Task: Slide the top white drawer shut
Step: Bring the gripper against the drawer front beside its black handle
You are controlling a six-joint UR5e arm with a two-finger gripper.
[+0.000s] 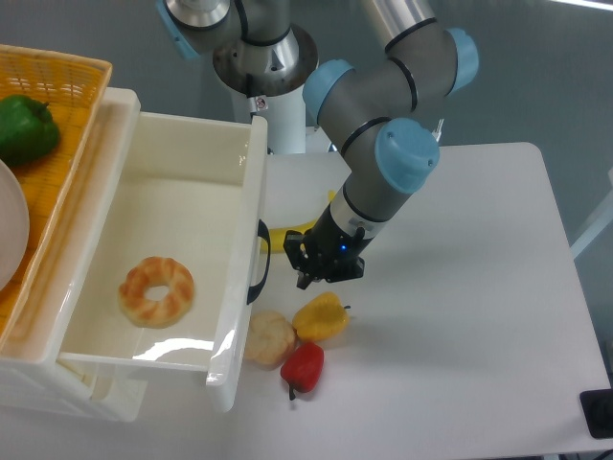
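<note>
We see the top white drawer (182, 182) pulled well out of the cabinet on the left of the table (479, 287), its black handle (261, 261) on the front edge facing toward three o'clock. Inside it lies a doughnut (157, 290), at about seven o'clock from the drawer's middle. The gripper (324, 273) hangs low over the table just off the handle, at three o'clock from it — close, but we see a gap between them. Its fingers point down and are dark and bunched together, and we cannot tell how far apart they stand. A banana (287, 235) lies partly hidden behind the gripper, at twelve o'clock from it. At six o'clock from the gripper sit a yellow pepper (321, 318), a red pepper (303, 367) and a bread roll (269, 337), the roll right against the drawer front. At the far left an orange basket (57, 115) holds a green pepper (26, 129).
</note>
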